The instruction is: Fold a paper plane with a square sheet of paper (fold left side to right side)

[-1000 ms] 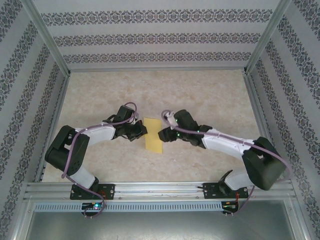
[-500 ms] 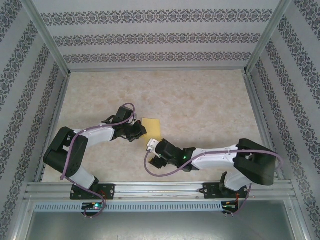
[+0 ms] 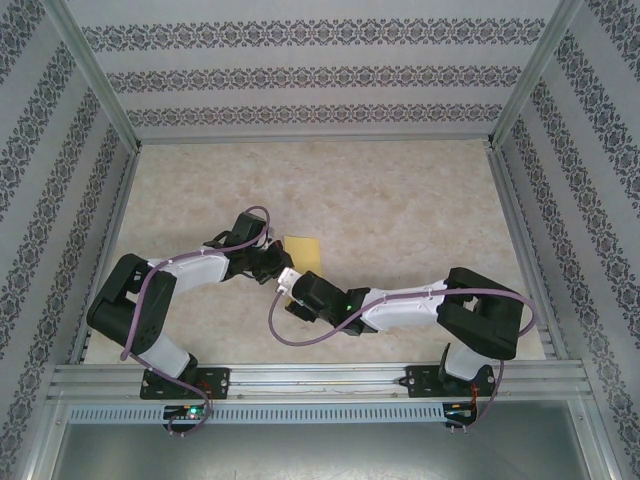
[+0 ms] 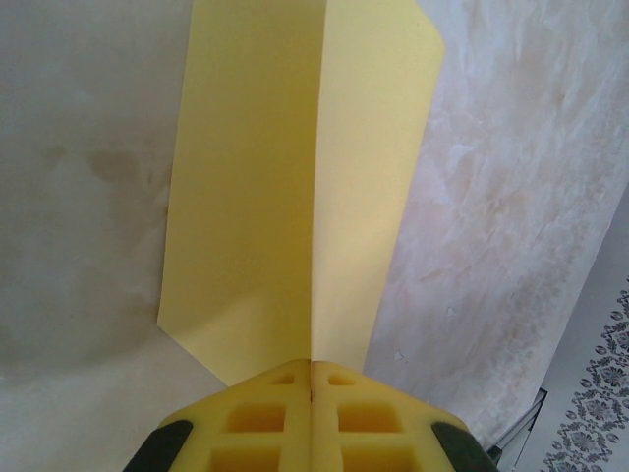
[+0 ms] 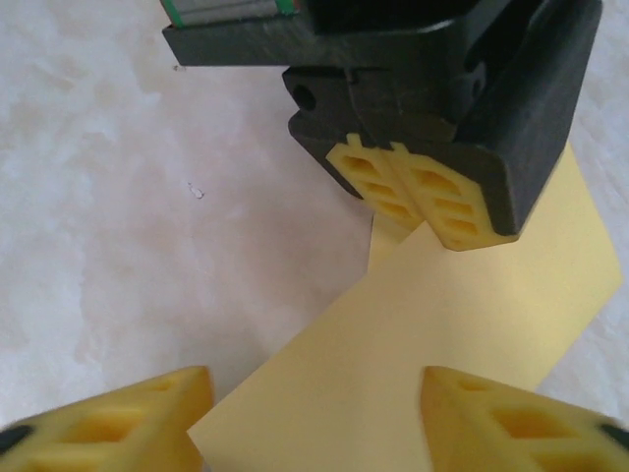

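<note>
The square sheet of paper (image 3: pixel 304 248) is pale yellow and lies on the table as a long strip with a crease (image 4: pixel 314 197) down its middle. My left gripper (image 3: pixel 275 262) is shut on the sheet's left edge, and the crease runs straight into its closed yellow fingertips (image 4: pixel 312 366). My right gripper (image 3: pixel 292 290) hovers over the near end of the sheet (image 5: pixel 442 344). It is open, with one yellow finger (image 5: pixel 128 418) on each side of the paper's corner. The right wrist view also has the left gripper (image 5: pixel 408 197) pinching the sheet. The paper plane is not yet finished.
The marbled tabletop (image 3: pixel 400 200) is enclosed by patterned walls and a metal frame (image 3: pixel 300 380) along the near edge. A purple cable (image 3: pixel 285 325) loops from the right wrist close to the table. The two arms nearly touch near the paper.
My right arm swung from the sheet's right side round to its near end, close beside the left gripper, and its jaws stand less wide than half a second ago. The left gripper stayed put.
</note>
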{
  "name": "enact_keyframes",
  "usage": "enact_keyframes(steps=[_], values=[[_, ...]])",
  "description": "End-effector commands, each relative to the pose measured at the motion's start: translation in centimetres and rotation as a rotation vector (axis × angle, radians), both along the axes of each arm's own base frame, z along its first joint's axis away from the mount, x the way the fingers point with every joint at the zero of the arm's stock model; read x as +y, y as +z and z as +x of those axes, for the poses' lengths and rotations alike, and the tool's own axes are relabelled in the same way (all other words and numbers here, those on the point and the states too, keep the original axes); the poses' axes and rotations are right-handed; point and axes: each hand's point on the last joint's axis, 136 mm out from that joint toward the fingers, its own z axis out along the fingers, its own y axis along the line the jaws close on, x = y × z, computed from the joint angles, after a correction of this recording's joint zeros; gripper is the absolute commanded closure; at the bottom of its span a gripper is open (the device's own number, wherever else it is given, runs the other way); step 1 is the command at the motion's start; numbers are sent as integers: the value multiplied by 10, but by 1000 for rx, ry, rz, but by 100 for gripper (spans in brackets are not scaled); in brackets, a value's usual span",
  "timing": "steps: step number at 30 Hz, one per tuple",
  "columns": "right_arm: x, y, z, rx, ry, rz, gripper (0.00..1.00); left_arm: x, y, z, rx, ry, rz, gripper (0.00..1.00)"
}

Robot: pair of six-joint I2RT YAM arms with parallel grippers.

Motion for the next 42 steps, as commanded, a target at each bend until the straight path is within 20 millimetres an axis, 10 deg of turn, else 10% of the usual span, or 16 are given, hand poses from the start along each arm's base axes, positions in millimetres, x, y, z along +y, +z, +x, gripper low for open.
enact_keyframes(steps=[1, 8, 15, 23, 42], values=[[3, 6, 4, 19, -21, 40, 56, 1, 8, 2, -19, -10, 8, 100], [-7, 1, -9, 179, -25, 102, 100, 8, 16, 9, -54, -38, 55, 81], [-13, 6, -17, 378, -33, 247, 100, 31, 39, 14, -103, -72, 126, 66], [-10, 6, -17, 535, -41, 374, 100, 16, 54, 27, -165, -216, 106, 75], [-12, -7, -9, 675, -88, 433, 100, -28, -29, 37, -32, -451, 125, 93]])
